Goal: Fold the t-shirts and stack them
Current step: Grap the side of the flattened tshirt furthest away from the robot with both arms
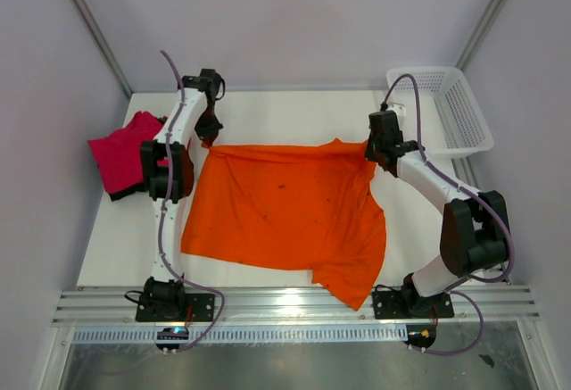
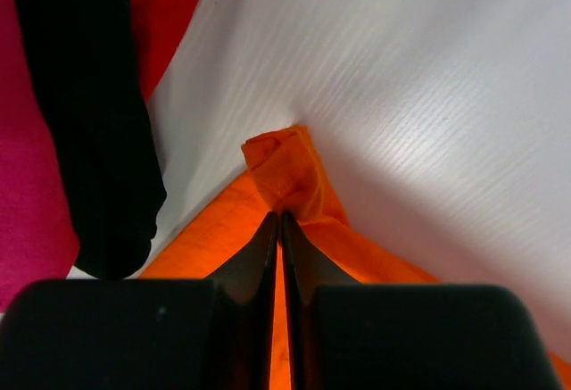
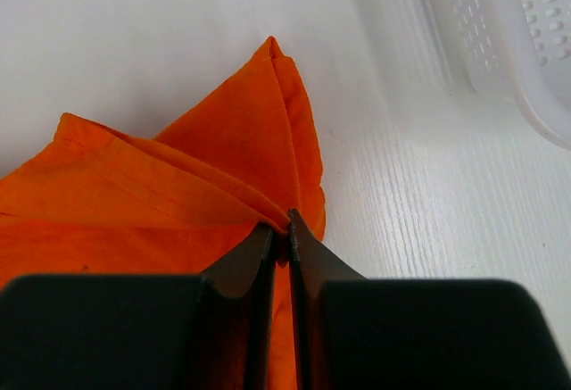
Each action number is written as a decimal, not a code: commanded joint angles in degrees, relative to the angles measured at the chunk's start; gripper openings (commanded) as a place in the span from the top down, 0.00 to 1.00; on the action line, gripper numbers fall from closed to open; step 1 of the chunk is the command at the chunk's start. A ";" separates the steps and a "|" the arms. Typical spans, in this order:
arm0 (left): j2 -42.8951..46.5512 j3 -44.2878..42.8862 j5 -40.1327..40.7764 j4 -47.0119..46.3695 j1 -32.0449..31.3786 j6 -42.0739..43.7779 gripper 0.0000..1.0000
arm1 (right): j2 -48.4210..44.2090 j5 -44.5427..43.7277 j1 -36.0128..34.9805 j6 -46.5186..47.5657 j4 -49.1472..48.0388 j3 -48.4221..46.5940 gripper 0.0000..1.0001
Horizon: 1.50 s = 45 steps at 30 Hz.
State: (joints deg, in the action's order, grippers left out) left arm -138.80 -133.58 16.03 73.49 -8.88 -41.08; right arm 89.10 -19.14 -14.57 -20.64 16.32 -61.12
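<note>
Corners of the orange t-shirt sat pinched in left pincer and right pincer; pulling evenly should probably fold it square.

The table in front of me is white, with a finely ribbed surface. A white plastic mesh basket stands at its far right corner, open side up. A slotted aluminium rail runs along the edge nearest me.
</note>
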 commanded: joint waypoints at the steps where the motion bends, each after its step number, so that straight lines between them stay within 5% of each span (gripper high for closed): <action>1: 2.40 1.47 1.29 3.06 0.36 1.97 0.94 | -2.44 -1.52 -0.11 -0.36 -2.43 -0.22 0.87; 5: 1.43 3.41 -1.96 3.32 0.36 2.23 0.80 | -2.97 -1.34 -0.11 -0.27 -2.08 -0.40 0.87; 6: 1.08 3.50 -3.54 3.58 0.36 2.58 0.62 | -3.23 -1.43 -0.11 -0.27 -2.16 -0.23 0.88; 8: -0.15 3.24 -3.99 3.94 0.36 2.85 0.45 | -3.14 -1.43 -0.11 -0.10 -2.25 -0.14 0.87; 12: -0.86 3.24 -4.78 4.11 0.36 2.85 0.34 | -2.79 -1.26 -0.11 -0.27 -2.25 0.04 0.88; 26: -0.59 3.24 -1.91 2.53 0.36 2.50 0.34 | -2.00 0.24 -0.11 -1.68 -2.96 2.06 0.87; 30: 3.34 6.13 6.71 -1.66 0.36 -4.34 0.34 | -1.82 0.42 -0.11 -1.68 -3.05 2.59 0.87; 35: 8.19 13.34 6.74 -8.98 0.36 -14.28 0.34 | -2.35 0.24 -0.11 -1.42 -3.22 3.64 0.87; 45: 5.12 5.88 2.34 -8.28 0.36 -22.29 0.35 | -3.50 0.24 -0.11 -0.63 -3.31 6.10 0.87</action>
State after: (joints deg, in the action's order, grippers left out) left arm -135.44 -123.15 18.33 66.28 -8.86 -59.83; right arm 88.31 -18.37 -14.57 -21.32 15.05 -55.27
